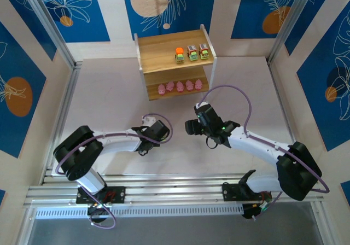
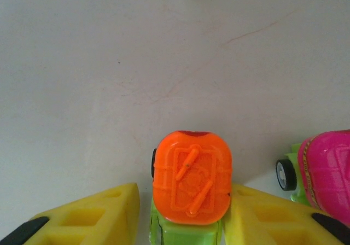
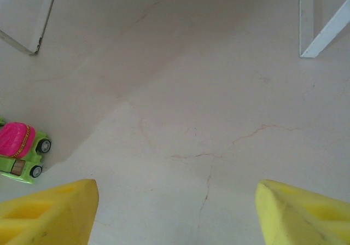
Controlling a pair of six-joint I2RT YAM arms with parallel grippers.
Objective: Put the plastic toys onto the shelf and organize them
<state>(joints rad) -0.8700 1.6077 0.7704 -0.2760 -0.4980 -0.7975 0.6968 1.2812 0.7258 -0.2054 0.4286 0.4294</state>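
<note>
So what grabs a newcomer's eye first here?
A green plastic toy car with a bright orange top sits on the table, flanked by the left pincer. Farther back, the light wooden two-tier shelf carries three similar cars on top and five pink blob figures below.

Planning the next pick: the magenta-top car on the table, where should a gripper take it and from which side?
Take the magenta-top car from above, fingers on its two wheeled flanks, low on the green body. It stands upright on its wheels; the flank in view looks flat, while the magenta top is domed and would likely slip.
</note>
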